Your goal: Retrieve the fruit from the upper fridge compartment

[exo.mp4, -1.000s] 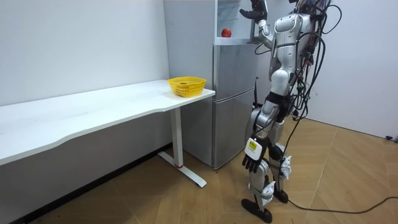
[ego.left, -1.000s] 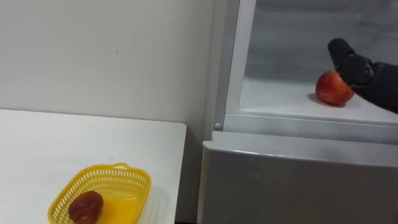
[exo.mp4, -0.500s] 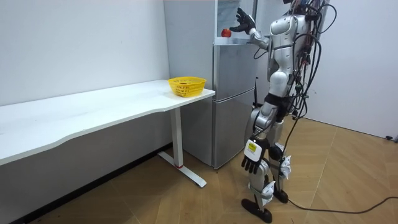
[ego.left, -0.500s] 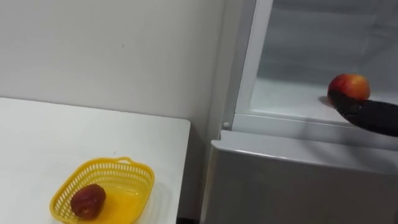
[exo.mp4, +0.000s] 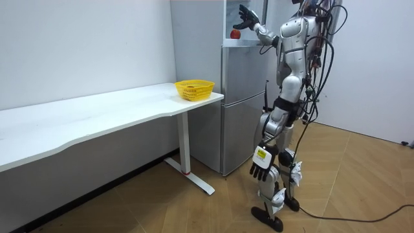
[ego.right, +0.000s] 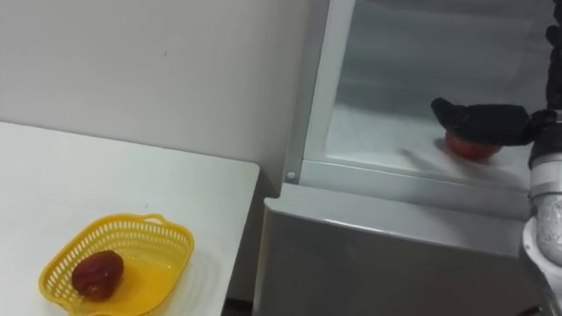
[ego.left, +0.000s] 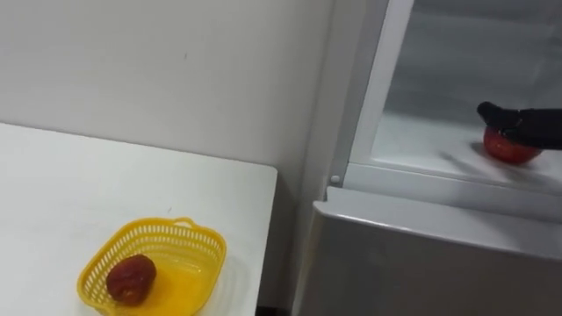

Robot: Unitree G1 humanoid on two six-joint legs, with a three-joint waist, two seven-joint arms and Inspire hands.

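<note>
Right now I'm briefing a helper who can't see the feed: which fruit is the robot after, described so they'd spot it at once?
Find the grey fridge beside the white table; its upper compartment stands open. On that compartment's pale floor, under the robot's right hand, sits a red apple. Unlike the darker red fruit in the yellow basket on the table, it is inside the fridge.

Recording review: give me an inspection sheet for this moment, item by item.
Surface: white table, carrying the basket.
Job's things: red apple on the open upper fridge shelf; yellow basket near the table's corner holds a dark red fruit.
Clutter: nothing seen.
Hands: right hand lies over the apple, grip unclear; left hand hangs relaxed by the thigh.
Cables: nothing seen beyond the robot's own.
Surroundings: plain wall, wooden floor.
</note>
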